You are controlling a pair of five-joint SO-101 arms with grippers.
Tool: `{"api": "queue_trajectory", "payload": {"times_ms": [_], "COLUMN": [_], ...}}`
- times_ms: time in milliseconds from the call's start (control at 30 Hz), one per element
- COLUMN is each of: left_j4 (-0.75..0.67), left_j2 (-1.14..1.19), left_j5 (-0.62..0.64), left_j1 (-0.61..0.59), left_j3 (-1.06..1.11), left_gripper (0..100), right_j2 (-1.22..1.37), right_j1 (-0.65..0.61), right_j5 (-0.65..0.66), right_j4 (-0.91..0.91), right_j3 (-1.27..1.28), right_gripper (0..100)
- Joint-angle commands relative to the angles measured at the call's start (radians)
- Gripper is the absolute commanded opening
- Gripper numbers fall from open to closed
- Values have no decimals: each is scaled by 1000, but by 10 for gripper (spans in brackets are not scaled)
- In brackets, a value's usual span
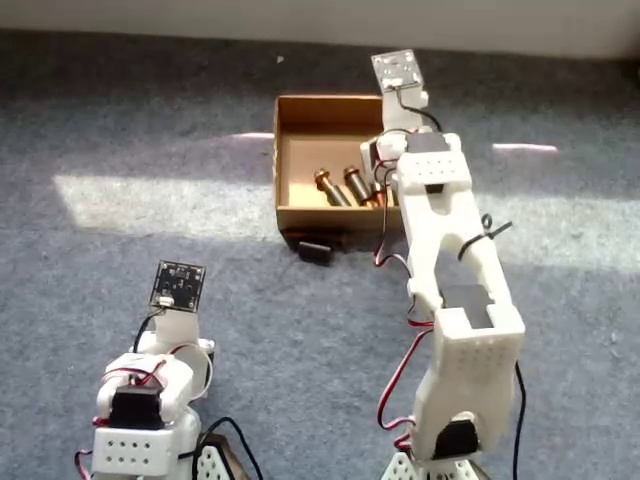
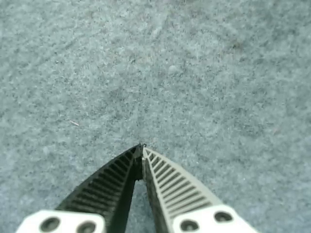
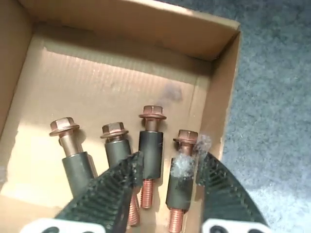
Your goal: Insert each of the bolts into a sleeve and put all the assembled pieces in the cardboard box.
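Overhead, the cardboard box [image 1: 325, 216] sits at upper centre of the frame on grey carpet [image 1: 120, 290]. A sunlit band crosses the carpet at box level.

The right arm [image 1: 455, 250] is stretched from the lower right up over the box's right side. The right gripper [image 3: 170, 158] is above the box interior, jaws spread wide, nothing clamped.

Four bolts [image 3: 151, 114] lie on the box floor side by side, each through a dark sleeve [image 3: 150, 153]. Their copper heads point away from the gripper, and threaded ends poke out of the sleeves at the near side. The assembly closest to the box's side wall lies in line with the gap between the open fingers. Contact cannot be told. A pale fuzzy patch overlies it, nature unclear. In the high view two assemblies show at mid-box, left of the arm.

A small black object [image 1: 313, 250] is on the carpet just below the box's near wall.

The left arm [image 1: 150, 400] is folded at lower left of the frame, well apart from the box. The left gripper [image 2: 142, 149] has its fingers closed tip to tip over bare carpet, holding nothing.
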Motion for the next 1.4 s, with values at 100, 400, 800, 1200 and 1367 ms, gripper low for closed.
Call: {"api": "queue_trajectory", "payload": {"times_ms": [100,400,800,1200,1367], "left_j4": [3,3,3,3,3], "left_j2": [-8,-8,-8,-8,-8], "left_j5": [-11,-11,-11,-11,-11], "left_j1": [-13,-13,-13,-13,-13], "left_j3": [21,21,21,21,21], "left_gripper": [6,6,6,6,6], "right_j2": [-134,-349,-762,-1175,-1340], "right_j1": [1,5,1,5,5], "right_j5": [-11,-11,-11,-11,-11], "right_j4": [114,246,246,245,245], "right_j3": [-41,48,469,814,918], "right_gripper": [163,163,163,163,163]}}
